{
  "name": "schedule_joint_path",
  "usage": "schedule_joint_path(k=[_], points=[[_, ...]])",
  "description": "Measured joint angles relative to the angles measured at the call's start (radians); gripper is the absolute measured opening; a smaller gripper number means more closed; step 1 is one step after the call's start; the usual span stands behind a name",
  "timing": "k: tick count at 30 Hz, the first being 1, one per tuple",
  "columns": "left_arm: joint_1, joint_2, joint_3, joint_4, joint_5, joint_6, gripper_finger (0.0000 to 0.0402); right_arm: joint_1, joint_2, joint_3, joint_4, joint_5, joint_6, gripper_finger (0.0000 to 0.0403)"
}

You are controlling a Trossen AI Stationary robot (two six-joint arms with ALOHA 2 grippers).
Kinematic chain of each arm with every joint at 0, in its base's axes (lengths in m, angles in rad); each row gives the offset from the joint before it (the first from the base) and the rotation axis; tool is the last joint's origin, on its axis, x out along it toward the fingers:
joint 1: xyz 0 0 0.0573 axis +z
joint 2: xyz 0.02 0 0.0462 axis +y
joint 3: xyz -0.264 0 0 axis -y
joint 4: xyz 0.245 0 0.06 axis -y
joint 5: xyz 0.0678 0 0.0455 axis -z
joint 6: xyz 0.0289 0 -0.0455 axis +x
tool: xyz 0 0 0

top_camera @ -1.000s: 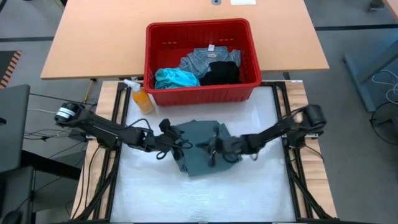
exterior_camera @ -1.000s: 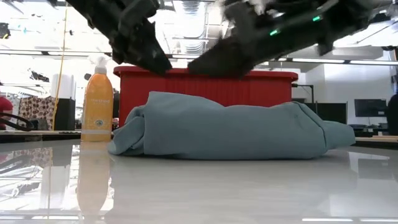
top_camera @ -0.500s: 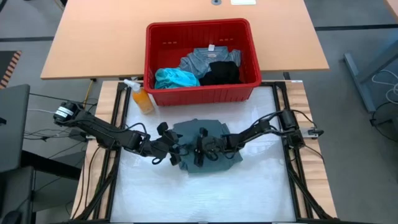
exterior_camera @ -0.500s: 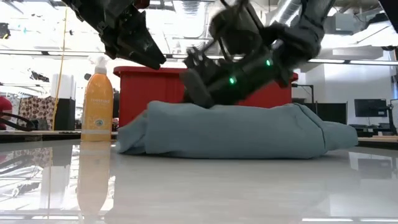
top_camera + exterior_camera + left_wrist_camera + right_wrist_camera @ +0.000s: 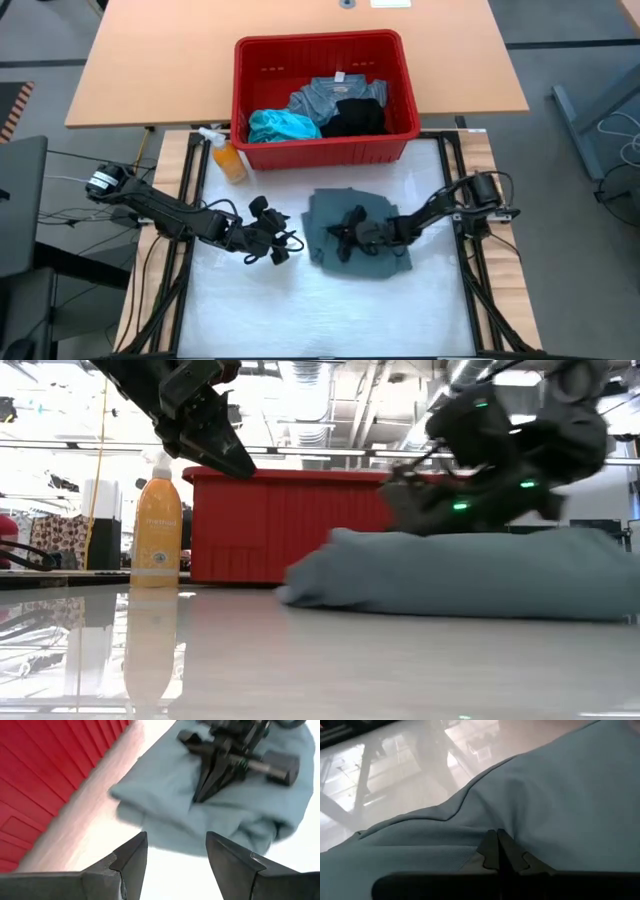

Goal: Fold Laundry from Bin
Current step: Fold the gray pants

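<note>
A muted grey-green garment (image 5: 361, 235), folded into a rumpled, thick bundle, lies on the white table (image 5: 300, 310) before the red bin (image 5: 325, 150), the right gripper (image 5: 345, 232) pressed clenched onto it, the left gripper (image 5: 283, 243) spread, empty, just beside.

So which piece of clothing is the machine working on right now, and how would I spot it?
Find the red bin at the far side of the white table; just in front of it lies a folded grey-green garment. It is the only garment outside the bin, and the right gripper rests on it with jaws shut, while the turquoise, black and mottled blue-grey ones sit inside.
</note>
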Motion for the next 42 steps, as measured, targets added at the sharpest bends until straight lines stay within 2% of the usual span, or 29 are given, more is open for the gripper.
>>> schedule_joint_path(k=[12, 16, 20, 25, 31, 36, 40, 42], points=[[0.0, 0.0, 0.0, -0.005, 0.0, -0.015, 0.0192, 0.091, -0.551, -0.437, -0.201, 0.046, 0.171, 0.0015], [0.003, 0.0, 0.0, -0.002, 0.0, -0.03, 0.0192, 0.11, -0.742, -0.507, -0.322, 0.044, 0.168, 0.0015], [0.015, 0.0, 0.0, 0.033, 0.0, -0.03, 0.0192, 0.079, -0.881, -0.518, -0.371, 0.045, 0.089, 0.0015], [0.022, 0.0, -0.001, 0.106, 0.007, -0.028, 0.0192, -0.002, -0.951, -0.497, -0.363, 0.057, -0.015, 0.0015], [0.022, 0.0, -0.001, 0.128, 0.042, -0.023, 0.0192, -0.044, -1.012, -0.395, -0.381, -0.114, -0.132, 0.0015], [0.022, 0.0, -0.001, 0.129, 0.07, -0.036, 0.0192, -0.03, -1.05, -0.32, -0.565, -0.407, -0.065, 0.0015], [0.022, 0.0, -0.001, 0.133, 0.072, -0.038, 0.0192, 0.047, -1.033, -0.308, -0.843, -0.398, 0.063, 0.0015], [0.022, 0.0, -0.001, 0.131, 0.072, -0.037, 0.0192, 0.09, -1.035, -0.307, -0.922, -0.375, 0.119, 0.0015]])
